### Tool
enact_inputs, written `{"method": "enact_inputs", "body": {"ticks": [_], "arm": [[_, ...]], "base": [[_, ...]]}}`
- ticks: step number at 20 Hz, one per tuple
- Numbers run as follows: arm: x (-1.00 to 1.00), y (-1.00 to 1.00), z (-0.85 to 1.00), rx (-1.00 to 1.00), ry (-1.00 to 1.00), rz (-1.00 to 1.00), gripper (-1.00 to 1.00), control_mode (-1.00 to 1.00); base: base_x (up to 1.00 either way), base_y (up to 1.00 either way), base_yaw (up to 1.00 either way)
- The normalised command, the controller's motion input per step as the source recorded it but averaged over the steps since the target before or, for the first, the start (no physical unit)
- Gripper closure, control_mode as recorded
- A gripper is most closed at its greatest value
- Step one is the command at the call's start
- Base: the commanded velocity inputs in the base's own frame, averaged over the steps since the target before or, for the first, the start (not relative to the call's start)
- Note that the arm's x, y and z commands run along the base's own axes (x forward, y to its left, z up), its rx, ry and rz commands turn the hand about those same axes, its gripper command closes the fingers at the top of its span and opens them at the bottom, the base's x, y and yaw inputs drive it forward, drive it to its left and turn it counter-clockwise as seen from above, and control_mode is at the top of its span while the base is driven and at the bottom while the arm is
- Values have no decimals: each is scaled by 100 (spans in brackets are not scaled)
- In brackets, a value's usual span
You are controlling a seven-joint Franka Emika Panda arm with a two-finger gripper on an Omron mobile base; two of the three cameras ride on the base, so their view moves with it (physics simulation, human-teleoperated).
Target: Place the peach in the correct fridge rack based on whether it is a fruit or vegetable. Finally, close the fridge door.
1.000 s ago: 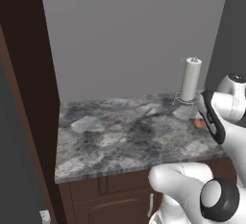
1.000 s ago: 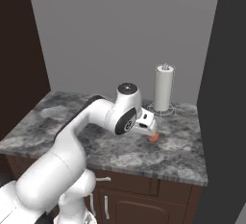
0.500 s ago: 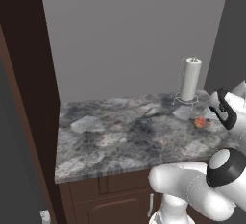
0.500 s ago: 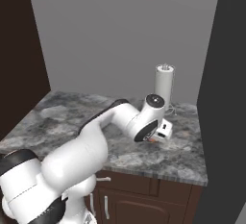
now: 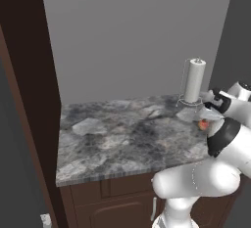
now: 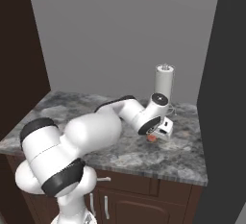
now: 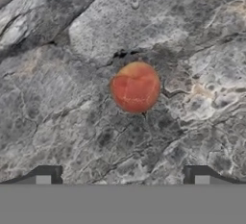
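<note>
Count: 1 peach (image 7: 135,87) on 1 stone counter (image 5: 117,139). 1 paper-towel roll (image 5: 194,80) on its stand. 1 gripper (image 7: 122,175) with 2 fingertips (image 7: 47,175). Cabinet handles (image 6: 98,204) below: 3.

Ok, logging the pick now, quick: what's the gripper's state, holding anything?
Gripper: open, holding nothing; it hangs over the peach, which lies on the counter ahead of the fingertips.

Peach (image 7: 135,87) on counter (image 5: 122,139), below hand (image 7: 122,175)
</note>
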Motion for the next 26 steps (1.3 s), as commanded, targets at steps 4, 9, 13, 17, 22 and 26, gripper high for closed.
{"method": "enact_inputs", "body": {"ticks": [4,9,13,17,22,26], "arm": [[32,-1,-32,0,3,0,-100,-100],[21,-8,-14,0,2,0,-100,-100],[17,-6,-20,0,1,0,-100,-100],[17,0,-27,0,0,0,-100,-100],[18,0,-23,0,0,0,-100,-100],[18,0,-16,0,0,0,-100,-100]], "base": [[0,0,0],[0,0,0],[0,0,0],[0,0,0],[0,0,0],[0,0,0]]}}
